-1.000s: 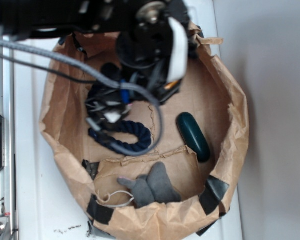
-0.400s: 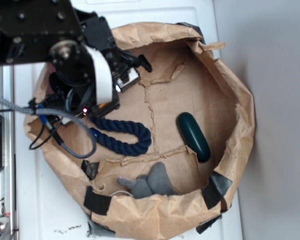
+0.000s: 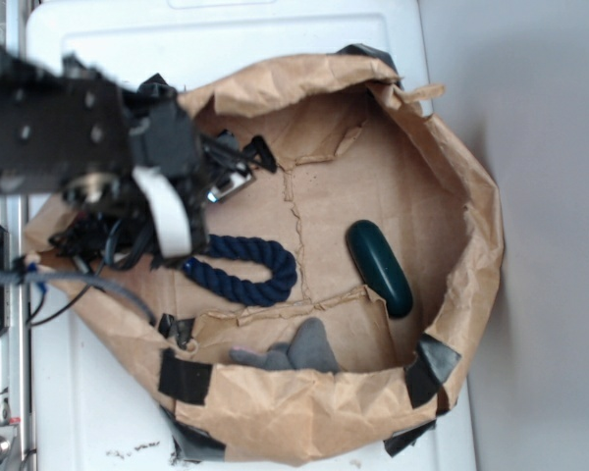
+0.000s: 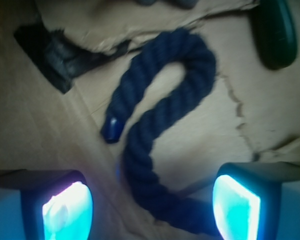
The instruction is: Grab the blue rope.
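Note:
The blue rope [image 3: 265, 260] lies curled in a hook shape on the floor of the brown paper bag [image 3: 466, 206], left of centre. In the wrist view the blue rope [image 4: 190, 65] bends round at the top, and one brighter blue bound end [image 4: 111, 129] shows. Its lower stretch runs down between my fingers. My gripper [image 3: 238, 169] hangs by the bag's left wall, just above the rope's left part. In the wrist view the gripper [image 4: 152, 210] is open, its glowing pads [image 4: 67, 212] wide apart on either side of the rope, not touching it.
A smooth dark green oblong object [image 3: 380, 267] lies right of the rope and shows again [image 4: 276, 32] in the wrist view. A grey plush toy [image 3: 296, 353] sits by the near wall. Black tape [image 3: 185, 378] patches the crumpled bag rim. The arm and cables cover the bag's left edge.
The arm has swung left off the middle of the bag, uncovering the rope. The bag's left wall has been pushed outward. The rope, green object and plush toy have stayed put.

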`<state>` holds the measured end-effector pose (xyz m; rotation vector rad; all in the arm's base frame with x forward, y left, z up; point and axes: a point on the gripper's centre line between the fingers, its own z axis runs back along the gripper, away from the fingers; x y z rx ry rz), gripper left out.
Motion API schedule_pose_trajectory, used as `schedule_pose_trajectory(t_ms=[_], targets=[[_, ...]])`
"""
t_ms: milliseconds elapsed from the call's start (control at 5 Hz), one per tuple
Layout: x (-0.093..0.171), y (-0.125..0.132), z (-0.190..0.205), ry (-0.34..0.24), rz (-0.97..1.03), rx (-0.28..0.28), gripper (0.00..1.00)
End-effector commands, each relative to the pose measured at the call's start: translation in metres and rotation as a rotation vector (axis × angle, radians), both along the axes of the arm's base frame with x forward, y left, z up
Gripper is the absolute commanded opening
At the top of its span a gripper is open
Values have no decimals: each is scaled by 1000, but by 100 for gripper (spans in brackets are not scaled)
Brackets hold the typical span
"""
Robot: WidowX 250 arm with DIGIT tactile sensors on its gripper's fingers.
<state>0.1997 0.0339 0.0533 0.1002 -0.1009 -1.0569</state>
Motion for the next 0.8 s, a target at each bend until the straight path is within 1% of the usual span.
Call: schedule_pose_trajectory(t_ms=[0, 200, 400, 600], targets=[[-13, -29, -14, -98, -32, -37, 100], [-21, -40, -22, -78, -31, -66, 100], [-26, -44, -19, -40, -70, -135, 100], [-27, -45, -1, -18, -41, -190, 100]])
